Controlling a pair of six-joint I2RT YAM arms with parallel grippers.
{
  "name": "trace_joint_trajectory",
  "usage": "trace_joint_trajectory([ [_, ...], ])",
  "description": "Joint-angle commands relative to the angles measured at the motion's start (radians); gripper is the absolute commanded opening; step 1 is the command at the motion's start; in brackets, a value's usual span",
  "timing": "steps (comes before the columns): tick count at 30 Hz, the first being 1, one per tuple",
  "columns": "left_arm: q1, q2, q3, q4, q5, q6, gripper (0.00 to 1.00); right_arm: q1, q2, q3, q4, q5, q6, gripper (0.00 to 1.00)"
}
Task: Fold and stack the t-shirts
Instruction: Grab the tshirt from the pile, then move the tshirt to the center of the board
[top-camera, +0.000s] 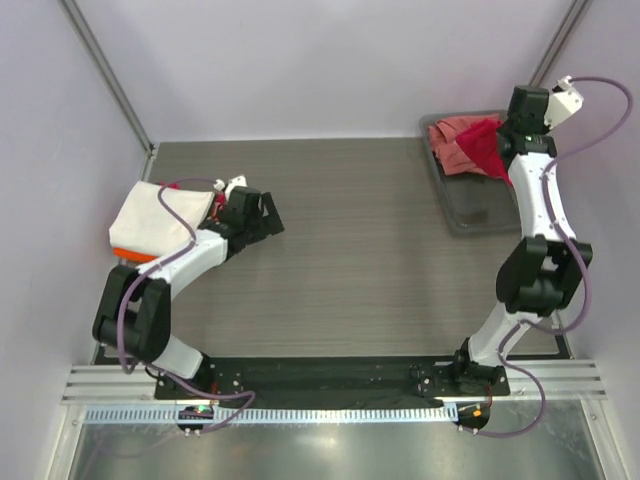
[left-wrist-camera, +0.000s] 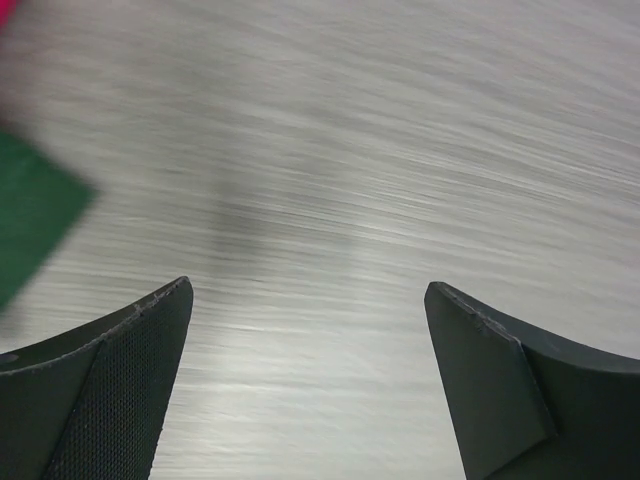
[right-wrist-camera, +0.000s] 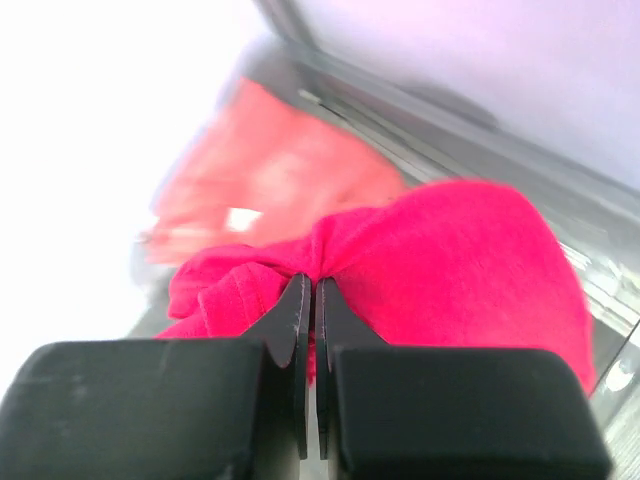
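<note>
A crimson t-shirt (top-camera: 486, 148) hangs from my right gripper, and a salmon-pink t-shirt (top-camera: 455, 140) lies crumpled in a grey tray (top-camera: 475, 208) at the back right. My right gripper (right-wrist-camera: 310, 282) is shut on a bunched fold of the crimson t-shirt (right-wrist-camera: 460, 250); the salmon-pink one (right-wrist-camera: 280, 180) lies behind it. A folded cream-white t-shirt (top-camera: 155, 218) tops a stack at the left, with an orange one (top-camera: 130, 255) under it. A green cloth edge (left-wrist-camera: 30, 215) shows in the left wrist view. My left gripper (left-wrist-camera: 305, 300) is open and empty over bare table, right of the stack (top-camera: 268, 222).
White walls close the table on the left, back and right. A metal post (top-camera: 105, 70) stands at the back left. An aluminium rail (top-camera: 330, 385) runs along the near edge by the arm bases.
</note>
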Motion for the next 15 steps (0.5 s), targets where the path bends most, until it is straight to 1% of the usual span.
trace_joint_trajectory([
  [1, -0.032, -0.09, -0.005, 0.073, 0.039, 0.013, 1.0, 0.041, -0.164, -0.001, 0.044, -0.11, -0.061, 0.01],
  [2, -0.034, -0.119, -0.007, 0.073, 0.062, 0.011, 1.0, 0.073, -0.189, -0.001, 0.039, -0.182, -0.067, 0.01],
  [3, -0.035, -0.15, -0.01, 0.07, 0.071, 0.001, 1.0, 0.125, -0.219, 0.011, 0.006, -0.204, -0.085, 0.01],
  [4, -0.035, -0.15, -0.01, 0.066, 0.071, 0.0, 1.0, 0.126, -0.229, 0.031, 0.006, -0.21, -0.094, 0.01],
  [5, -0.035, -0.167, -0.019, 0.063, 0.073, -0.013, 0.99, 0.159, -0.232, 0.053, -0.048, -0.213, -0.102, 0.01],
  [6, -0.035, -0.207, -0.025, 0.055, 0.076, -0.024, 0.99, 0.24, -0.236, 0.086, -0.068, -0.236, -0.114, 0.01],
  [8, -0.035, -0.248, -0.043, 0.057, 0.082, -0.047, 1.0, 0.308, -0.252, 0.099, -0.091, -0.277, -0.122, 0.01],
  [9, -0.037, -0.293, -0.062, 0.054, 0.088, -0.052, 1.0, 0.356, -0.258, 0.099, -0.091, -0.379, -0.119, 0.01],
  [11, -0.037, -0.339, -0.076, 0.04, 0.085, -0.061, 1.0, 0.387, -0.261, 0.097, -0.082, -0.481, -0.098, 0.01],
  [12, -0.037, -0.377, -0.086, 0.034, 0.078, -0.064, 1.0, 0.416, -0.256, 0.093, -0.074, -0.6, -0.095, 0.01],
  [15, -0.037, -0.425, -0.09, -0.012, 0.052, -0.064, 0.99, 0.478, -0.232, 0.071, -0.12, -0.652, -0.116, 0.01],
])
